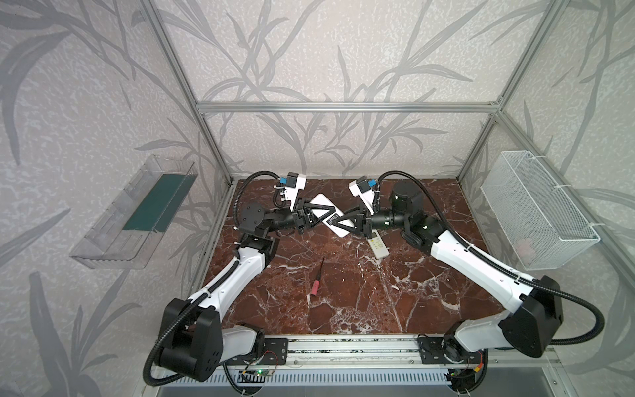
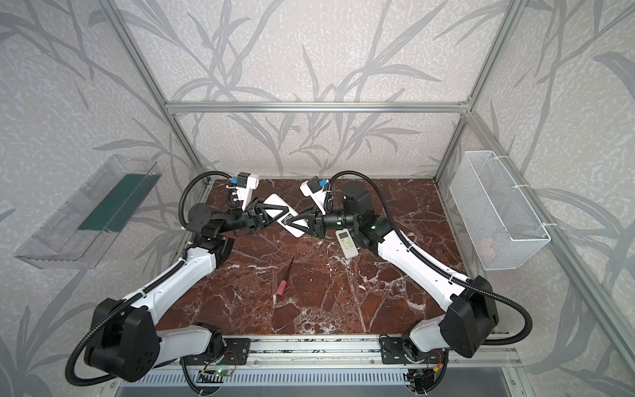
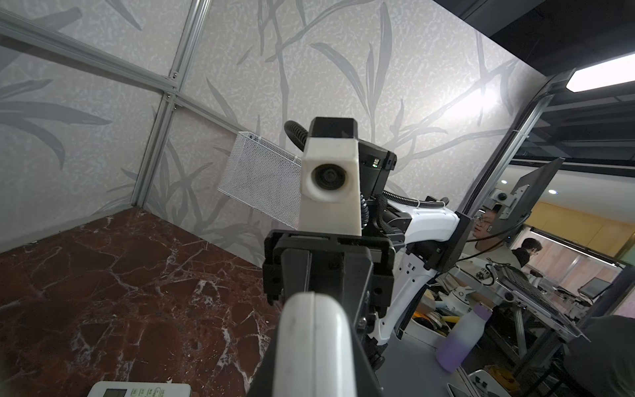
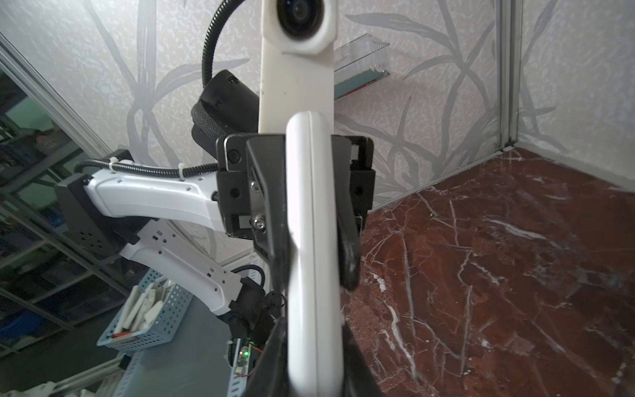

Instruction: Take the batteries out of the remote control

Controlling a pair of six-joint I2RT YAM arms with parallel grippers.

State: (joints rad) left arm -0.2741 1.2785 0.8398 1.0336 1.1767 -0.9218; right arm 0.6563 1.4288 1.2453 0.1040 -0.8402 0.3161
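A long white remote control (image 1: 321, 202) (image 2: 275, 201) hangs above the back of the marble table, held between both arms with its labelled back facing up. My left gripper (image 1: 336, 210) (image 2: 290, 209) is shut on one end; in the left wrist view the white body (image 3: 314, 343) fills the space between the black fingers (image 3: 360, 373). My right gripper (image 1: 332, 223) (image 2: 288, 223) is shut on the other end, its fingers (image 4: 275, 347) hugging the remote control's (image 4: 311, 240) broad faces. The batteries are hidden from every view.
A smaller white remote with a display and buttons (image 1: 378, 245) (image 2: 347, 244) (image 3: 137, 390) lies on the table under the right forearm. A pink-handled screwdriver (image 1: 318, 278) (image 2: 286, 278) lies mid-table. A white mesh basket (image 1: 539, 209) hangs on the right wall, a clear tray (image 1: 134, 213) on the left.
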